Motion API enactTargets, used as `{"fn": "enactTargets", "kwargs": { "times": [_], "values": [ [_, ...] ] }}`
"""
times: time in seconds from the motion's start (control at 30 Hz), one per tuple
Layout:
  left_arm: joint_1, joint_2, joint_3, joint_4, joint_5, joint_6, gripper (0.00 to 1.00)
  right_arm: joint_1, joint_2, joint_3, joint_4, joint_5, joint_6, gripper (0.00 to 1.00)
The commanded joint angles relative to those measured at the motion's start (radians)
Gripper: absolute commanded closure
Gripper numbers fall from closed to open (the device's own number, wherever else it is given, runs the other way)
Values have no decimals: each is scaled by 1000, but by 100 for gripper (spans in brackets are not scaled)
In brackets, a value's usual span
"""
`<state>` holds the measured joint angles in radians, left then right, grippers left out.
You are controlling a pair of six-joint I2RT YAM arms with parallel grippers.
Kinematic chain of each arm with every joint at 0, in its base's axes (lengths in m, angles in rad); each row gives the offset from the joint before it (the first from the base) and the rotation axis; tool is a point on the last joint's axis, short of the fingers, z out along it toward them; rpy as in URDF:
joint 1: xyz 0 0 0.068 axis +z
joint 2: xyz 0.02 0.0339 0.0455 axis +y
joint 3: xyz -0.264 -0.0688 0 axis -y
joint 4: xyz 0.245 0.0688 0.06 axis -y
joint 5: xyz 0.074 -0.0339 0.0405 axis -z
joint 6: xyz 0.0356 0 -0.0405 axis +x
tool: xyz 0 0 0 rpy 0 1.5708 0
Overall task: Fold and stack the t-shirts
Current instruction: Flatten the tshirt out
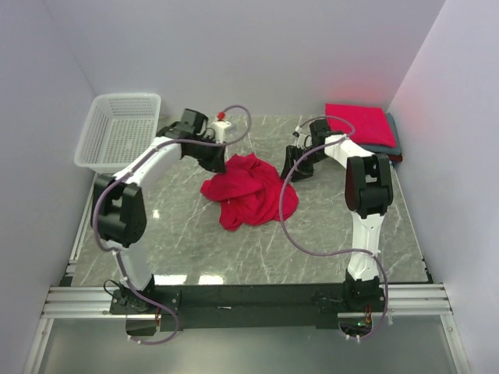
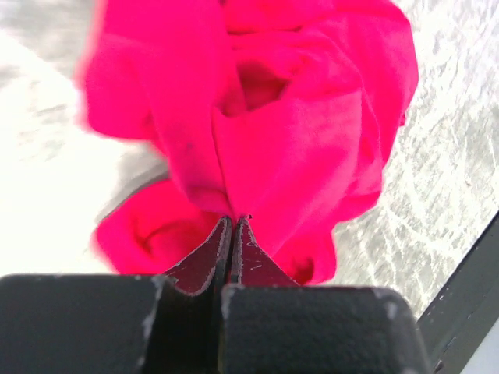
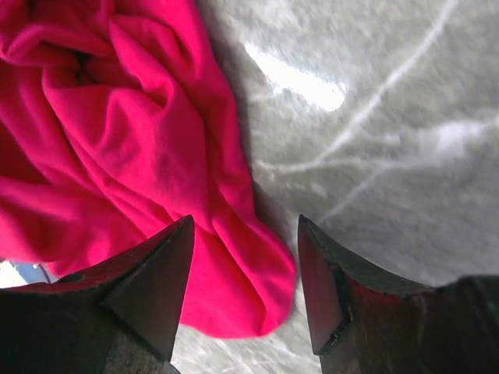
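A crumpled crimson t-shirt (image 1: 249, 191) lies in a heap on the marble table's middle. My left gripper (image 1: 221, 162) is at its far left edge; in the left wrist view the jaws (image 2: 234, 220) are pressed together with the red cloth (image 2: 288, 140) pinched at their tips. My right gripper (image 1: 295, 168) is at the heap's far right edge. It is open, and a rounded fold of the shirt (image 3: 234, 273) lies between and below its fingers (image 3: 245, 234). A folded stack sits at the back right: a red shirt (image 1: 357, 123) on top of a grey one (image 1: 394, 139).
A white lattice basket (image 1: 100, 156) stands at the back left corner. White walls close in the left, back and right sides. A black rail (image 1: 249, 298) runs along the near table edge with both arm bases.
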<state>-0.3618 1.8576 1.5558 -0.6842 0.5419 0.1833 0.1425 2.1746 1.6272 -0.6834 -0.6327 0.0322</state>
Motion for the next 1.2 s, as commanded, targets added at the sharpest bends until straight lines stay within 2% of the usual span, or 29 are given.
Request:
{"fn": "enactTargets", "kwargs": {
  "times": [0.0, 0.2, 0.37, 0.4, 0.53, 0.67, 0.77, 0.97, 1.1, 1.17],
  "values": [
    [55, -101, -40, -34, 26, 45, 100, 17, 22, 57, 8, -7, 18, 38],
    [128, -124, -109, -38, 26, 77, 100, 45, 62, 82, 1, -53, 29, 41],
    [187, -110, -92, -66, 21, 97, 100, 65, 143, 161, -24, -76, 48, 39],
    [199, -107, -82, -74, 17, 100, 100, 66, 155, 177, -39, -84, 46, 43],
    [230, -87, -43, -75, 13, 93, 100, 60, 188, 270, -73, -114, 40, 100],
    [254, -19, 81, -66, -5, 81, 99, -4, 85, 312, -21, -107, 60, 100],
    [264, 52, 292, -69, -10, 58, 100, -66, 13, 377, 13, -94, 71, 100],
    [264, 101, 547, -22, -3, 7, 100, -138, -62, 560, 19, -107, 89, 100],
    [264, 5, 527, 20, -2, 60, 100, -198, -172, 544, 42, -174, 92, 100],
    [262, -107, 418, 32, 12, 102, 100, -211, -278, 470, 39, -190, 32, 100]
  ]
}}
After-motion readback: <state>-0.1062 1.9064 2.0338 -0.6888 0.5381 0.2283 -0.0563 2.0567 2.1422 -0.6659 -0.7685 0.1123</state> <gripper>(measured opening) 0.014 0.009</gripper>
